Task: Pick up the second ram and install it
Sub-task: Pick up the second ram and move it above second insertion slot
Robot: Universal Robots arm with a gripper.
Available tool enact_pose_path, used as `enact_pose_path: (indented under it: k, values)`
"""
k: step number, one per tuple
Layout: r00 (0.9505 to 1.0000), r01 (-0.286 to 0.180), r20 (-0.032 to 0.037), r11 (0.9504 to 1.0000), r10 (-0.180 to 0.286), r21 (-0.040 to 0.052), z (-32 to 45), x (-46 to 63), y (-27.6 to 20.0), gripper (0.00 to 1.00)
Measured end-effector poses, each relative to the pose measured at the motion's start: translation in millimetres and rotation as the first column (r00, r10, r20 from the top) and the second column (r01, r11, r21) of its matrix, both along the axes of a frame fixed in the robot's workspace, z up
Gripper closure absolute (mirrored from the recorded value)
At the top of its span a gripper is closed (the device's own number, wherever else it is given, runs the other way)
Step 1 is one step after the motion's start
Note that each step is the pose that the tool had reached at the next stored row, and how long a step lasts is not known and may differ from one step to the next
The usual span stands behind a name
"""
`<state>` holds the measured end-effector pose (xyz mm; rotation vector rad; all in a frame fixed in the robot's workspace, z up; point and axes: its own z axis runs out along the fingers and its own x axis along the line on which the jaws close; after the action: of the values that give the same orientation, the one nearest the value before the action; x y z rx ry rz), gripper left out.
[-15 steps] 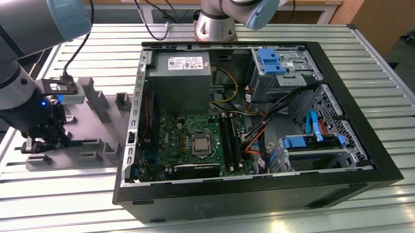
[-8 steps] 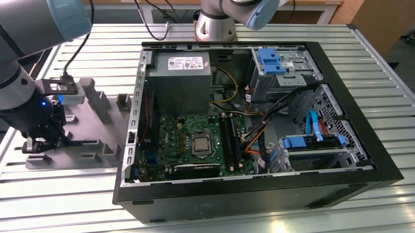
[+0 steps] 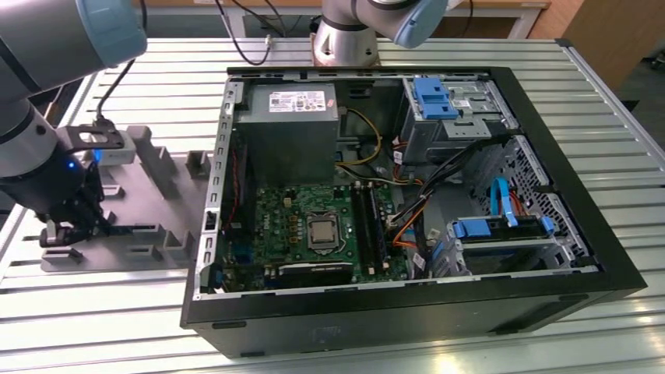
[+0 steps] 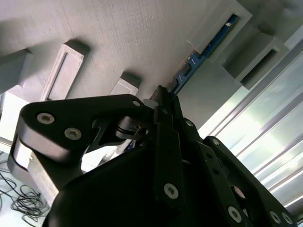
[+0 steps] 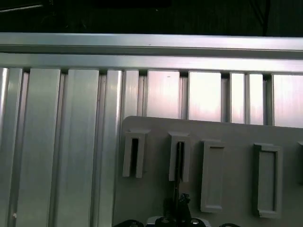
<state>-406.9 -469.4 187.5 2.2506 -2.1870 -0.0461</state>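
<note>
1. Down at the exterior view's left, the arm (image 3: 31, 156) reaches onto a gray fixture plate (image 3: 140, 206), with the gripper (image 3: 65, 232) set low over the plate
2. In the second wrist view the gripper (image 4: 162, 94) has its black fingers (image 4: 165, 142) drawn almost together, pinching the upper edge of the second ram (image 4: 189, 64) between the tips
3. The second ram is a thin blue-green strip standing on its long edge on the fixture plate (image 4: 118, 38). Its far end sits inside a raised slotted block (image 4: 213, 35), and from there the strip runs straight into the fingertips
4. In the first wrist view the gripper (image 5: 182, 202) sits with its tips just beside one of a row of slotted blocks on the fixture plate (image 5: 227, 135), which lies on the ribbed aluminium table (image 5: 71, 142)
5. Well apart, toward the exterior view's right, an open black computer case (image 3: 416, 315) lies on its side on the table (image 3: 104, 312). The green motherboard (image 3: 280, 226) shows inside, with the long black memory slots (image 3: 366, 222) just beside the processor socket
</note>
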Motion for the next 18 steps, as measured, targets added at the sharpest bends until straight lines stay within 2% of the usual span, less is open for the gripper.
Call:
enact_pose_path:
  k: [4, 6, 13, 18]
  values:
    - [0.9981, -0.061, 0.0002, 0.9981, 0.061, 0.0001, -0.2, 0.0, 0.0, 0.86]
    - [0.997, -0.077, 0.0002, 0.997, 0.077, 0.0002, -0.3, 0.0, 0.0, 0.86]
    - [0.9969, -0.079, 0.0004, 0.9969, 0.079, 0.0003, -0.3, 0.1, 0.1, 0.86]
    - [0.9969, -0.079, 0.0004, 0.9969, 0.079, 0.0002, 2.6, 0.1, 0.0, 0.86]
